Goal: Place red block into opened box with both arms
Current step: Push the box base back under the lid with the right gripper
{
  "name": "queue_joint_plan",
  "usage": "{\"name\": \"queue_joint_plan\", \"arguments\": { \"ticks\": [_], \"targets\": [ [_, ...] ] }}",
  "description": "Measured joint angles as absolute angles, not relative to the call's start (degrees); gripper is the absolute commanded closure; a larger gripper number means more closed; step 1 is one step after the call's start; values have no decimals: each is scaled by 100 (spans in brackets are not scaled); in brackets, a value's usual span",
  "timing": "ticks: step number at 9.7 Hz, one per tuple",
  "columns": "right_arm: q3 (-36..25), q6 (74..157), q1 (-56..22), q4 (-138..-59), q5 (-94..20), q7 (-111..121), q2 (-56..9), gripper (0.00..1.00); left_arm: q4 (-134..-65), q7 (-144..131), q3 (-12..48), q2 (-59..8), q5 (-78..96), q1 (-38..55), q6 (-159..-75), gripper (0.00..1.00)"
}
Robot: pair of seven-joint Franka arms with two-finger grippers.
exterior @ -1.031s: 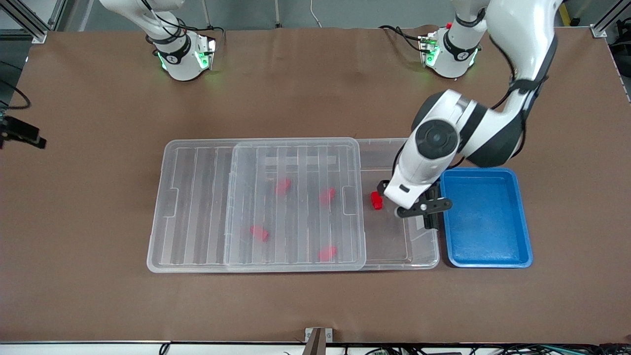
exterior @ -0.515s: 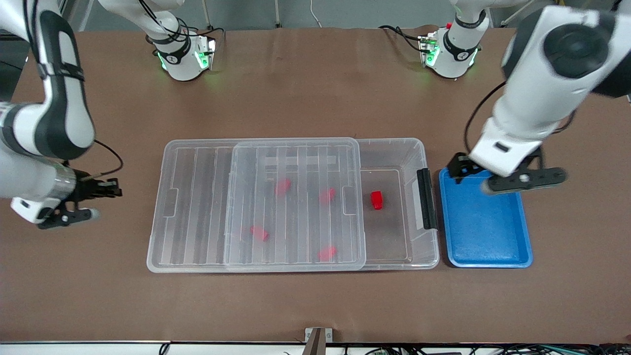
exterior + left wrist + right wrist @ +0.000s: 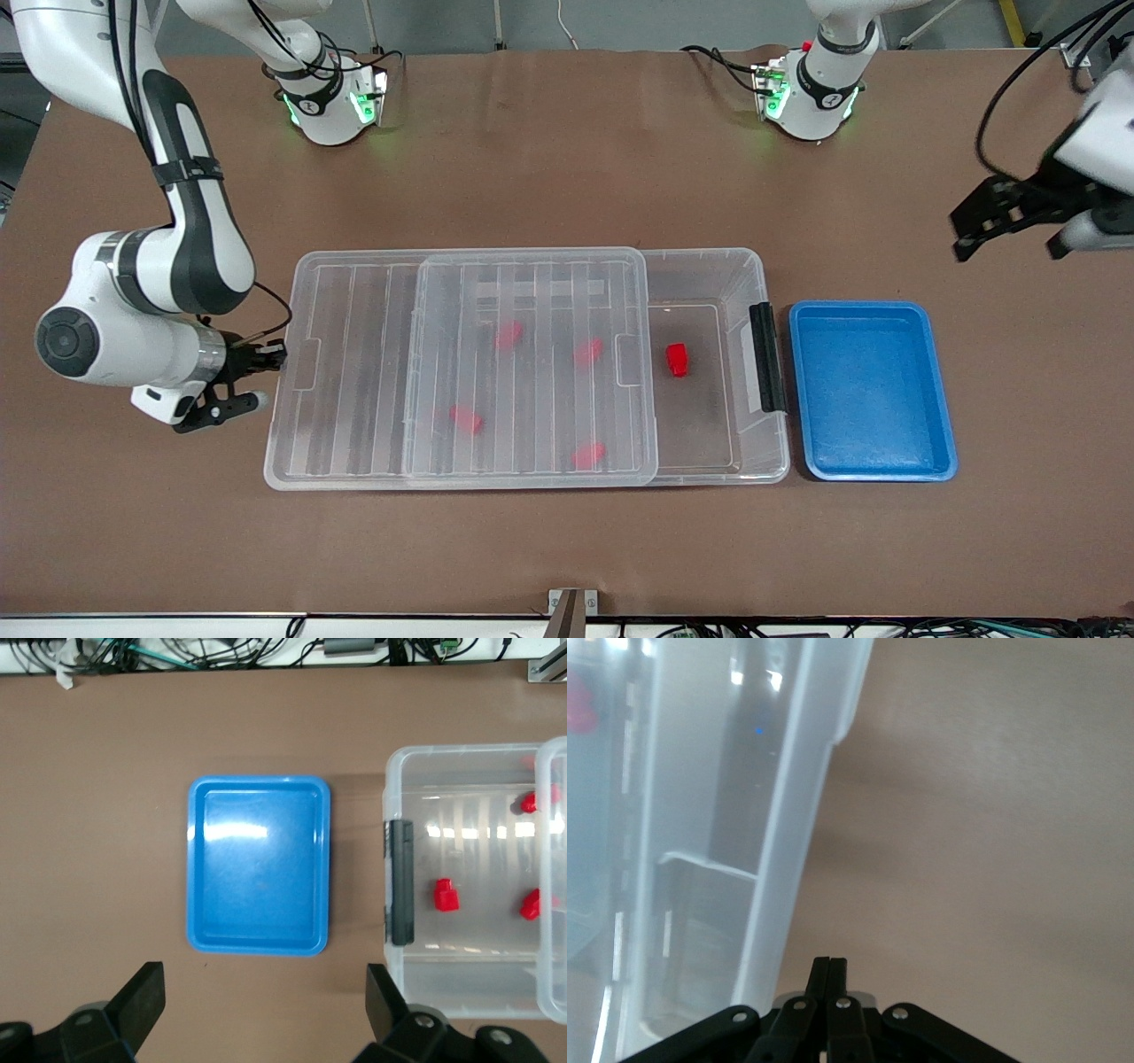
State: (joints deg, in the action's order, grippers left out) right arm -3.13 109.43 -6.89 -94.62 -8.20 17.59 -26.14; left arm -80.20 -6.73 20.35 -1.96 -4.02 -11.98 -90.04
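The red block (image 3: 677,359) now lies loose in the box (image 3: 709,266), in its uncovered end by the black latch (image 3: 766,356). The left gripper (image 3: 1014,221) has pulled away toward the table's edge, fingers wide and empty. The right gripper (image 3: 232,385), fingers closed on nothing, has arrived at the slid-back lid (image 3: 372,372), probably to shut it. Four other blocks blur beneath the lid.

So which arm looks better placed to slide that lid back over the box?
Probably the right. Its shut claw sits low at the lid's outer end, ready to push it across the box. The left claw, open, is up over bare table past the blue tray, away from the lid.
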Motion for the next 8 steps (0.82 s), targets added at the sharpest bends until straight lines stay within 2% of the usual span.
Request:
{"name": "queue_joint_plan", "arguments": {
  "ticks": [3,8],
  "targets": [
    [-107,10949,-783,-9461,-1374,1758,-2625,100,-8190,-391,1091,95,-269,-383,-8419,0],
    [44,11224,-1316,-9399,-1645,1263,-2857,100,-8227,-481,1058,180,-260,-9,-8254,0]
  ]
}}
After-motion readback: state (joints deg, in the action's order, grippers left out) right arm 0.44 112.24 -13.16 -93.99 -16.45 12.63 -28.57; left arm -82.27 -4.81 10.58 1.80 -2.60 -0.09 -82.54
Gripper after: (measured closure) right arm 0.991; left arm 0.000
